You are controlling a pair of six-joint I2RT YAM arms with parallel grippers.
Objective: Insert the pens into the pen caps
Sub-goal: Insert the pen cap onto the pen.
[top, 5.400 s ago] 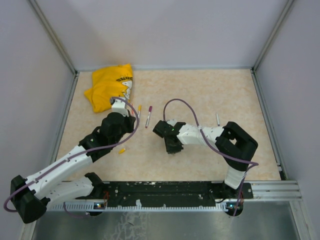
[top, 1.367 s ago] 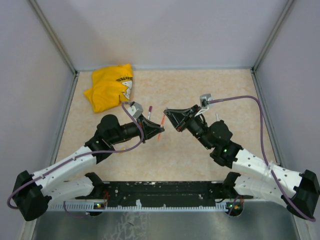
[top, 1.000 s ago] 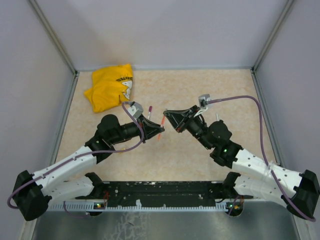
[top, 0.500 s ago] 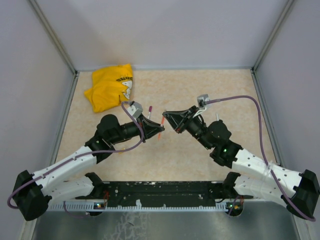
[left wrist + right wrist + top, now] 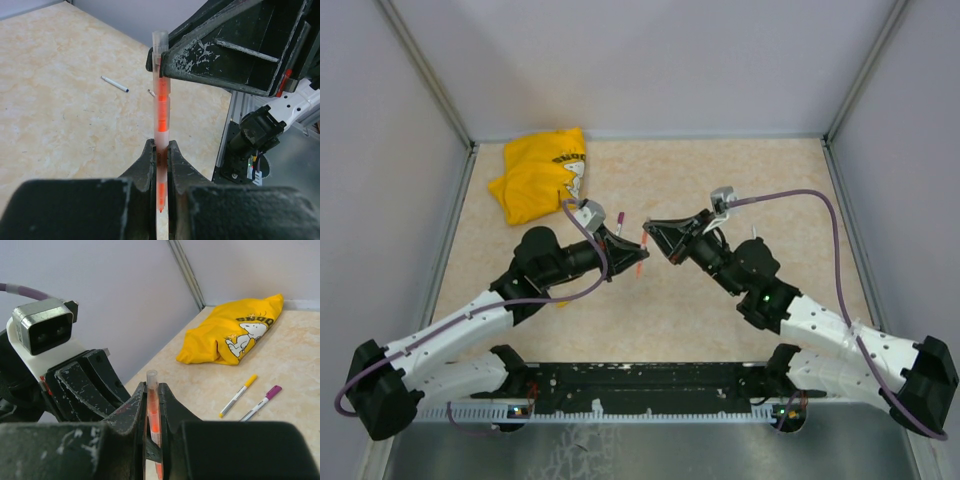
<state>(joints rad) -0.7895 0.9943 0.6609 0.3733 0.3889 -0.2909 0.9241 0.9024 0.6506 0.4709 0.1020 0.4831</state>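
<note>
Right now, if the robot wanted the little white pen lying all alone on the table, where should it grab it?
Probably the middle of the barrel of the white pen, coming straight down from above and closing across its thin width. It lies flat on the table, and a middle grip leaves its dark tip free for a cap.

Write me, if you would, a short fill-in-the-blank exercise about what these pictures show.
1. The shared pen, on which both the left gripper and the right gripper are shut, is ___.
2. The cloth near the back of the table is ___.
3. Beside the yellow-capped pen lies another pen whose cap is ___.
Missing words: orange-red; yellow; purple.
</note>
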